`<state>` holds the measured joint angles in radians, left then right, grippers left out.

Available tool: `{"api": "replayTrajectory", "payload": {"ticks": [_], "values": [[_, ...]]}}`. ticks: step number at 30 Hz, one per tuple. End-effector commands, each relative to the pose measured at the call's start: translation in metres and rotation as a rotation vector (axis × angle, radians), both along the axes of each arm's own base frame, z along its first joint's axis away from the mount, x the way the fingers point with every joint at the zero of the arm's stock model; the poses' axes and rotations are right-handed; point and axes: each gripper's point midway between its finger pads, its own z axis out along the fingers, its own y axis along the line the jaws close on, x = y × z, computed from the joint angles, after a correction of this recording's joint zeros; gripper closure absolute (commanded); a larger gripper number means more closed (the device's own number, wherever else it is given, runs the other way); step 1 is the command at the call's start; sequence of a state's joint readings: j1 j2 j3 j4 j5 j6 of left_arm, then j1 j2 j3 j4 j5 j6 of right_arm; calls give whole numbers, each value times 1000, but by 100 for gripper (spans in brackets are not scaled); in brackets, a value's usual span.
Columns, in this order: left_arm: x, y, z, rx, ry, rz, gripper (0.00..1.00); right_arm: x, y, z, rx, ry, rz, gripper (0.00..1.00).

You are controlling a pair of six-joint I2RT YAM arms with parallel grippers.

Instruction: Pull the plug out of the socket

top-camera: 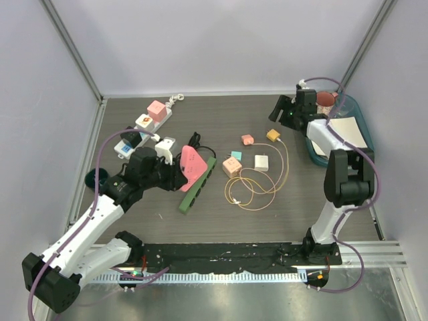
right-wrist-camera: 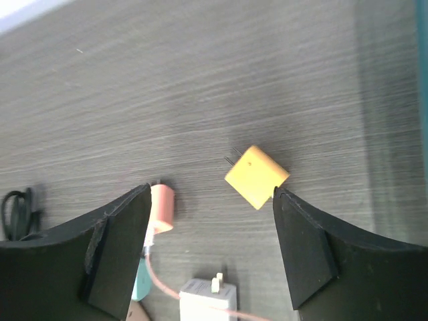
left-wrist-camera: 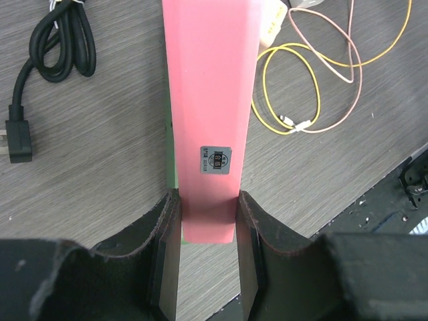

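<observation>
A pink plug block (top-camera: 192, 163) is held in the air above a green power strip (top-camera: 198, 183) left of the table's middle. My left gripper (top-camera: 175, 174) is shut on the near end of the pink block. In the left wrist view the pink block (left-wrist-camera: 210, 100) runs up from between the jaws of the left gripper (left-wrist-camera: 208, 204), both pads pressed on its sides, and a sliver of the green strip (left-wrist-camera: 171, 167) shows beside it. My right gripper (top-camera: 283, 114) is open and empty at the back right, hovering over a yellow charger (right-wrist-camera: 257, 176); the fingers of the right gripper (right-wrist-camera: 210, 194) are wide apart.
A white power strip (top-camera: 144, 124) with a pink plug (top-camera: 156, 110) and a black plug (top-camera: 132, 139) lies at the back left. Small chargers (top-camera: 261, 162) and looped yellow and pink cables (top-camera: 257, 187) lie mid-table. A black cord (left-wrist-camera: 57, 47) lies behind the green strip. A blue tray (top-camera: 358, 127) stands at the right.
</observation>
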<state>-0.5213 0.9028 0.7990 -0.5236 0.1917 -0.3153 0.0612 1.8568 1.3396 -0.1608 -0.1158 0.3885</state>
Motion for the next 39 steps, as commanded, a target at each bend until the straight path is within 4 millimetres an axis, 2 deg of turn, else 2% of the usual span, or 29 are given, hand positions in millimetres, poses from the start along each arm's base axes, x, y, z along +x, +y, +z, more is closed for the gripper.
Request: {"api": "replayTrajectory", "payload": {"ticks": [1,3,4,5,6,7,8,9,11,12,13,14,18,21,26,27,29,31,33,35,36,38,39], "values": [[3,-13,24,-90,-73,-39,100,-16,-11,99,-38,-154,-20,20],[0,-16,24,-104,-68,-59,100,-31,-1,103,0,-153,18,18],[0,-18,25,-112,-70,-66,100,-41,14,128,55,-220,94,18],[-2,-20,27,-124,-72,-79,100,-51,28,137,101,-250,162,18],[-5,-24,29,-141,-68,-103,100,-65,39,125,146,-240,219,19],[-6,-27,30,-156,-67,-118,100,-79,66,148,247,-318,363,19],[-8,-29,31,-169,-65,-130,100,-97,77,163,289,-367,432,20],[-10,-32,30,-181,-59,-145,100,-111,87,155,328,-377,485,20],[-15,-40,34,-221,-52,-191,100,-141,110,175,368,-454,606,20],[-18,-43,34,-233,-43,-211,100,-154,117,166,379,-439,644,20],[-22,-49,39,-265,-43,-253,100,-164,124,167,383,-451,683,20],[-26,-54,40,-287,-30,-281,100,-180,140,167,394,-453,747,20],[-43,-69,47,-376,21,-405,100,-238,175,162,492,-420,946,19],[-50,-75,48,-405,54,-459,100,-263,193,159,542,-399,1048,18],[-56,-79,50,-432,76,-502,100,-291,214,164,591,-391,1207,15],[-60,-80,50,-439,83,-516,100,-294,220,170,591,-400,1239,15],[-61,-82,54,-458,77,-535,100,-288,224,162,566,-367,1227,15],[-64,-83,58,-476,77,-557,100,-287,228,167,564,-376,1240,15],[-66,-83,58,-483,83,-567,100,-285,231,162,562,-365,1243,15],[-68,-83,60,-490,74,-574,100,-290,233,159,585,-330,1272,15],[-68,-83,60,-492,75,-574,100,-291,234,157,598,-312,1283,17],[-67,-83,59,-492,80,-573,100,-296,235,162,626,-317,1293,27],[-68,-84,58,-491,82,-572,100,-299,234,161,626,-324,1288,37]]}}
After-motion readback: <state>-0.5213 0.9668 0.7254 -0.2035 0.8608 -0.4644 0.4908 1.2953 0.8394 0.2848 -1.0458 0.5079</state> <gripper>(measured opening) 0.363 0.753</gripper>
